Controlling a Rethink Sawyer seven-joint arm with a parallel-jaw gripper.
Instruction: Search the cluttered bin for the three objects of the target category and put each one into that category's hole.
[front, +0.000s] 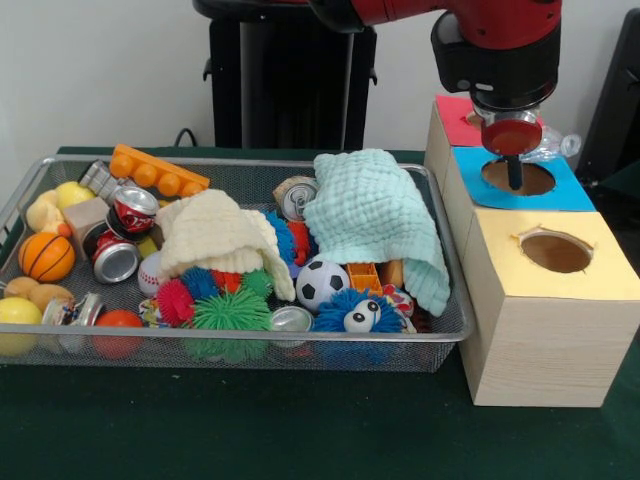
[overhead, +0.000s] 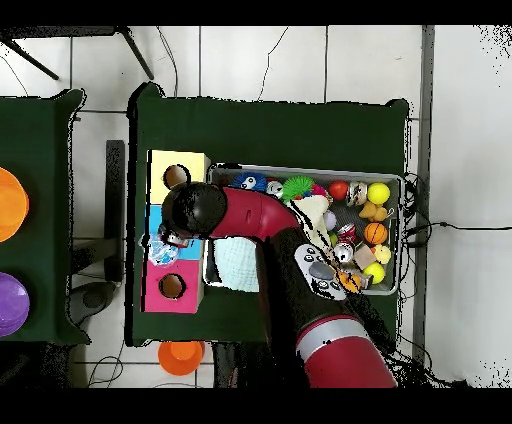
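While my arm reaches over the row of wooden boxes (front: 520, 330), my gripper (front: 514, 178) hangs directly above the round hole in the blue-topped box (front: 570, 192), its dark tip dipping to the hole's rim. Whether the tips are spread or pressed together I cannot tell; only one dark stub shows below the red collar. A crumpled clear plastic bottle (front: 556, 146) lies at about 2 o'clock from the gripper, on the seam between the blue top and the pink-topped box (front: 456, 122).

In the front view the yellow-topped box (front: 600, 270) sits at 5 o'clock from the gripper, hole empty. The wire mesh bin (front: 250, 345) lies at 8 o'clock, just beside the boxes. Inside: a mint-green cloth (front: 375, 215), a cream cloth (front: 215, 235), a small soccer ball (front: 322, 283), a mini basketball (front: 46, 257), crushed drink cans (front: 130, 210), an orange toy brick (front: 158, 172), spiky rubber balls (front: 230, 312).
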